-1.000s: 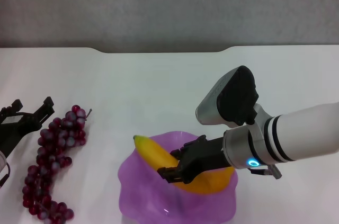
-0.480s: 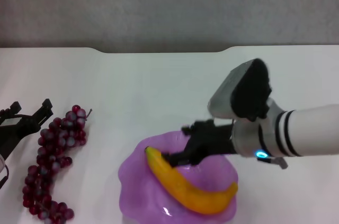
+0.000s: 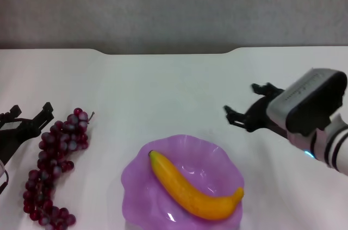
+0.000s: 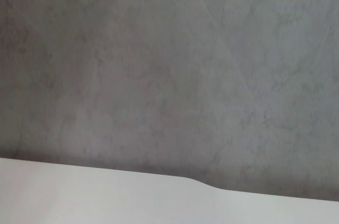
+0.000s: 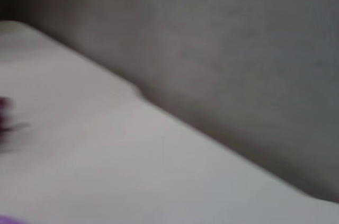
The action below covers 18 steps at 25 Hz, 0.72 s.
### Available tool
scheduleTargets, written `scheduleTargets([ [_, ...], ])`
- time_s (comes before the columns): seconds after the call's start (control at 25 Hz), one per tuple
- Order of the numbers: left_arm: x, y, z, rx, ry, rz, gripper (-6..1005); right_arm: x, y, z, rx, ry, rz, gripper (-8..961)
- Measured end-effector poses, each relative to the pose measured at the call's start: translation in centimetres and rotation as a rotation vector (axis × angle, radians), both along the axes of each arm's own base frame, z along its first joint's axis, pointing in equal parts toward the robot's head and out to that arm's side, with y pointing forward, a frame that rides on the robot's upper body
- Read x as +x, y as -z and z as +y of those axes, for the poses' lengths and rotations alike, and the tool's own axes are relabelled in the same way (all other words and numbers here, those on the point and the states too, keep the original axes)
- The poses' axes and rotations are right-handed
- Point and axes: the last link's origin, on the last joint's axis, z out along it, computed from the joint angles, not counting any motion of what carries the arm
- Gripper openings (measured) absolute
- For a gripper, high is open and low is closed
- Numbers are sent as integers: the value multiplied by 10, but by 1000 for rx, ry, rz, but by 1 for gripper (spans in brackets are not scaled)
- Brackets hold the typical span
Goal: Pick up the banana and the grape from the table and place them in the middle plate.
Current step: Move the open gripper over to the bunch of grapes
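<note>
The right gripper [image 3: 247, 105] hangs open beside the middle plate [image 3: 136, 175] holding the banana [image 3: 190, 189].

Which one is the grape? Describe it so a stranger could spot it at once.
Start at the white table and find the purple middle plate holding the banana. Look toward the robot's left, where the left gripper sits at the edge of view. The grape lies beside it: a long dark red-purple bunch, the only clustered thing there.

The right gripper [image 3: 247, 105] hangs raised with jaws spread, while the left gripper [image 3: 30, 115] is raised too, jaws apart.
</note>
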Motion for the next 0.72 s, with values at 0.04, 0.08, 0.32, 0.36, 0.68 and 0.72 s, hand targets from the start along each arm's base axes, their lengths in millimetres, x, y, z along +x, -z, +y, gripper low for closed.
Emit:
scheduleTargets([
  [0.04,0,0,0,0,-1,0,892,6,-1,0,40,8,-11,877],
  [0.08,0,0,0,-1,-2,0,892,10,0,0,68,10,-22,877],
  [0.32,0,1,-1,-3,-2,2,892,34,7,-14,300,-50,-114,877],
  [0.36,0,1,0,-3,-1,4,892,36,8,-17,331,-68,-115,877],
  [0.68,3,2,1,-3,8,7,891,74,-16,-38,475,-172,119,877],
  [0.72,3,3,2,-3,10,6,891,77,-20,-38,476,-162,169,878],
])
